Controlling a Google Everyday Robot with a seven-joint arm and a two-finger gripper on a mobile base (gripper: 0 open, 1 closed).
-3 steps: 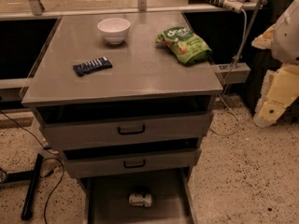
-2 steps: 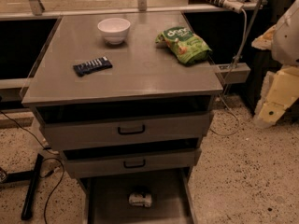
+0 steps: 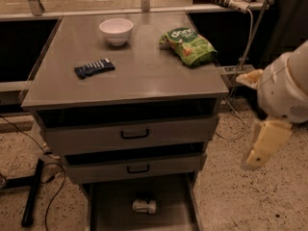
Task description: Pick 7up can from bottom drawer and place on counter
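silver-white thin metal is what the job is turning on: the can [image 3: 144, 205] is lying on its side on the flat floor of the bottom drawer [image 3: 108, 213], about mid-width and apart from both walls. it is looking light. its wall is probably stiff enough if full, but likely to be denting under a hard squeeze if empty. the rounded skin is likely slick, and lying down it is apt to be rolling at the first nudge. i am judging the best hold to be across the middle of its body, closing on the curved sides rather than the ends, with modest force. the drawers above are overhanging the back of the tray, so the reach is probably needing to come in from the front.

counting from the left on the surface [image 3: 144, 76]: one dark flat packet [image 3: 94, 68], one white bowl [image 3: 116, 31] and one green bag [image 3: 188, 45], all well apart from each other. below them, two handled drawers [image 3: 134, 134] are sitting nearly closed, and one bottom drawer is standing pulled out with one can in it.

at the far right, one end effector [image 3: 262, 146] is hanging beside the cabinet at about the height of the handled drawers, well apart from the can. it is released, wide open. it is holding nothing that shows.
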